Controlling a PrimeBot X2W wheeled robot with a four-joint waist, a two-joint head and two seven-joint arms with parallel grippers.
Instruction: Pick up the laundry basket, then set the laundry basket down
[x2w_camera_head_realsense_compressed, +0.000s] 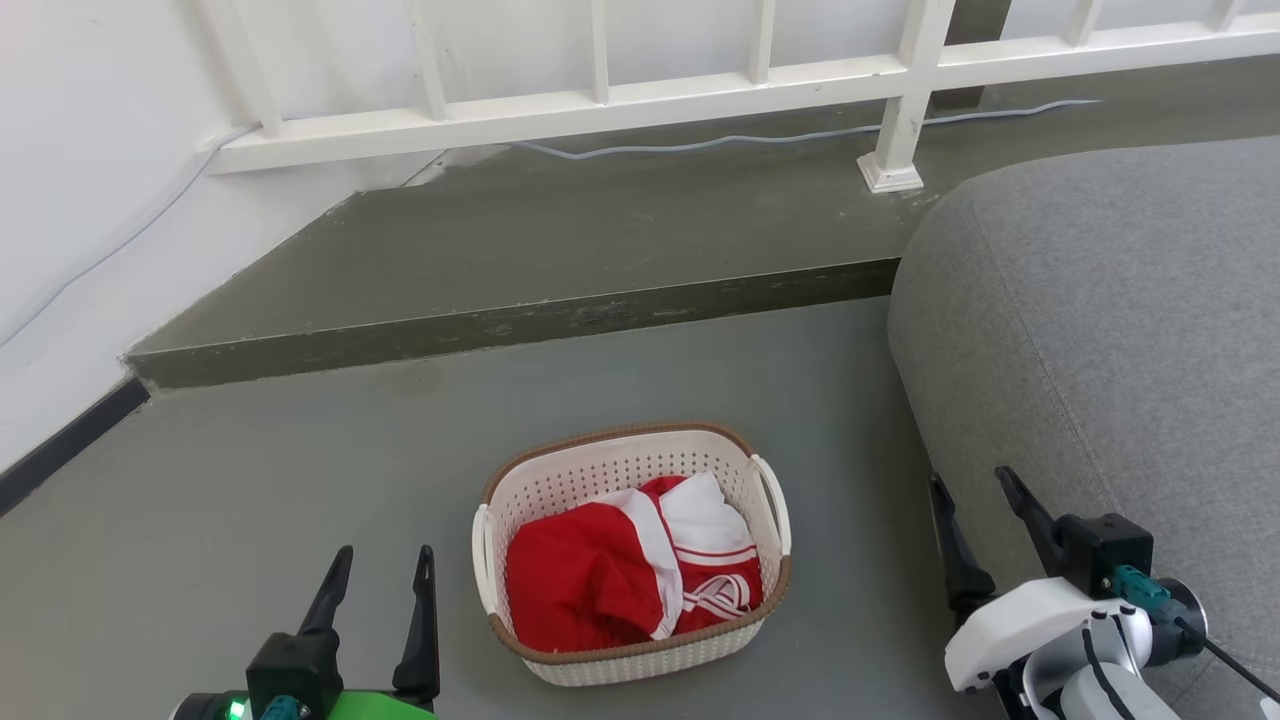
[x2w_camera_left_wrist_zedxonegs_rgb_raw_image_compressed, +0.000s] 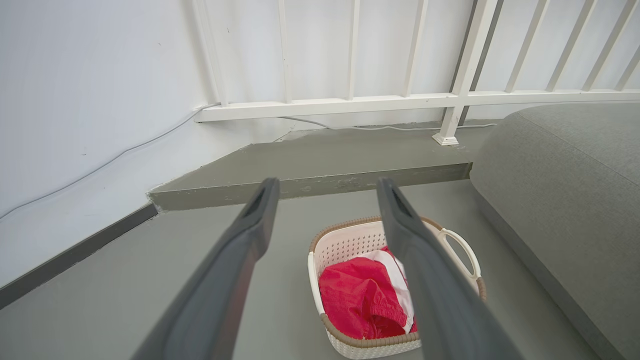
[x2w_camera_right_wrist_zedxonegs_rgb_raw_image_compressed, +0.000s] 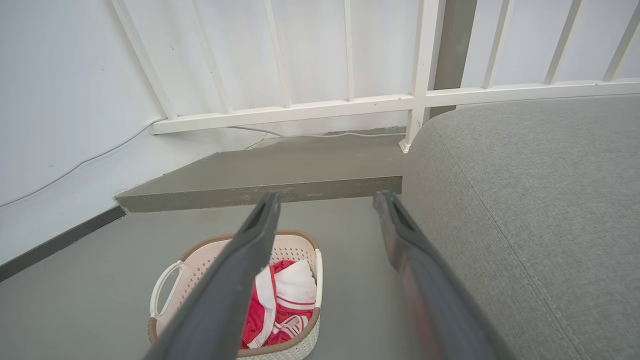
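Note:
The laundry basket stands on the grey floor, cream-white and perforated, with a brown rim and a white loop handle on each short side. Red and white clothing lies inside it. My left gripper hangs open to the basket's left, apart from it, with nothing between its fingers. My right gripper is open to the basket's right, close to the sofa. The basket shows behind the left gripper in the left wrist view, and the basket lies lower left of the right gripper in the right wrist view.
A grey fabric sofa fills the right side, right next to my right gripper. Beyond the basket a raised floor step runs across, topped by a white railing with a cable along its foot. A white wall closes the left.

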